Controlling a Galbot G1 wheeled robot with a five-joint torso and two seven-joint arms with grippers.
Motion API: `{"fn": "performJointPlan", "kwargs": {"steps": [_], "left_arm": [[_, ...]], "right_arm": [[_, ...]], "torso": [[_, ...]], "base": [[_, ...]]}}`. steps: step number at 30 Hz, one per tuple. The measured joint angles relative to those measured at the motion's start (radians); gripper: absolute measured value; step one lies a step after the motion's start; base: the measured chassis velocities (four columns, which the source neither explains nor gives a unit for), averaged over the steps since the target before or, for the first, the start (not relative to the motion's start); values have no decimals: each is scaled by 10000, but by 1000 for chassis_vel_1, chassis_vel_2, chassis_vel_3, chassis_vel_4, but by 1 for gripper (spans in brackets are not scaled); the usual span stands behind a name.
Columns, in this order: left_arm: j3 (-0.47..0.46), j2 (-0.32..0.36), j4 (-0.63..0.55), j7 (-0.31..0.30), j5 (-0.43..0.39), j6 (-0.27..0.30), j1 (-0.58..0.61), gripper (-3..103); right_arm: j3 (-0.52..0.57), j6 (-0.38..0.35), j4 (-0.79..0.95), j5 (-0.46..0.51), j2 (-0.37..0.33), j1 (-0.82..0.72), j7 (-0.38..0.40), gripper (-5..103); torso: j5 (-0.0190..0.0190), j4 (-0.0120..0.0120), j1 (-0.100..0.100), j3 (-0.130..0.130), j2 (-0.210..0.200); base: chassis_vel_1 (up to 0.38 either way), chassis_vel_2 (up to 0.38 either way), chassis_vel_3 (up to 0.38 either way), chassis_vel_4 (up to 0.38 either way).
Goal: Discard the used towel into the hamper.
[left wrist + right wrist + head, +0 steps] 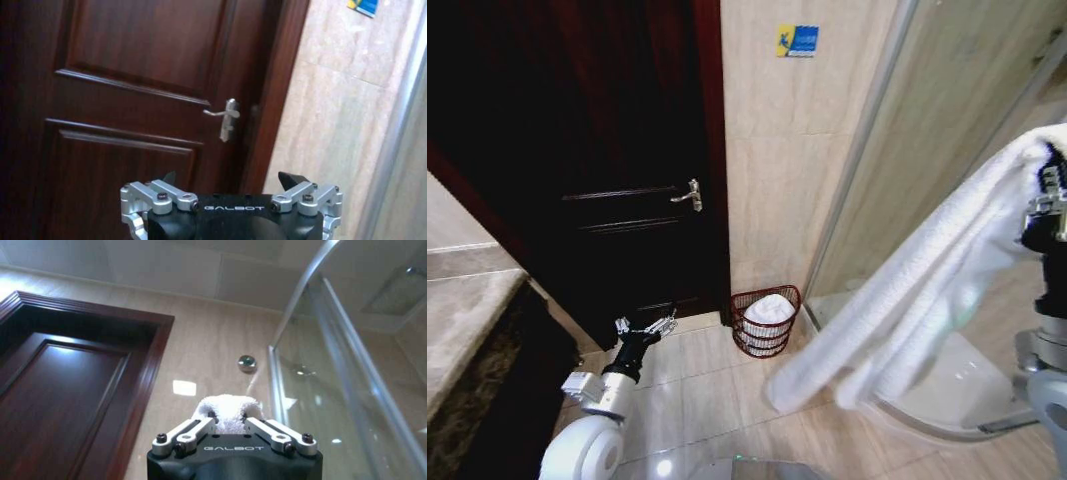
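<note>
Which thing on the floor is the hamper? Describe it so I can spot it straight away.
Find the dark wooden door, then the beige tiled wall strip right of its frame. At that wall's foot stands the hamper: a small round reddish-brown wire basket with white cloth already inside, the one see-through ribbed thing on the tile floor.

Left arm: low at near left, reaching forward.
Left gripper: jaws spread, empty.
Right arm: raised high at right.
Right gripper: jaws clamped on white towel.
</note>
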Motion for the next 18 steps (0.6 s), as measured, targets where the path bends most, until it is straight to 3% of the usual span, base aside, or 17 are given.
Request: {"fn": "performJointPlan", "kwargs": {"steps": [11, 18], "left_arm": [[3, -5, 0, 0, 0, 0, 0, 100], [2, -4, 0, 0, 0, 0, 0, 100]], "right_arm": [[-117, 55, -1, 11, 20, -3, -6, 7], [-139, 169, -1, 71, -45, 14, -48, 7]], "torso": [[15, -3, -2, 0, 0], [5, -2, -1, 0, 0]], "base": [[-5, -11, 8, 12], [23, 14, 28, 26]]}}
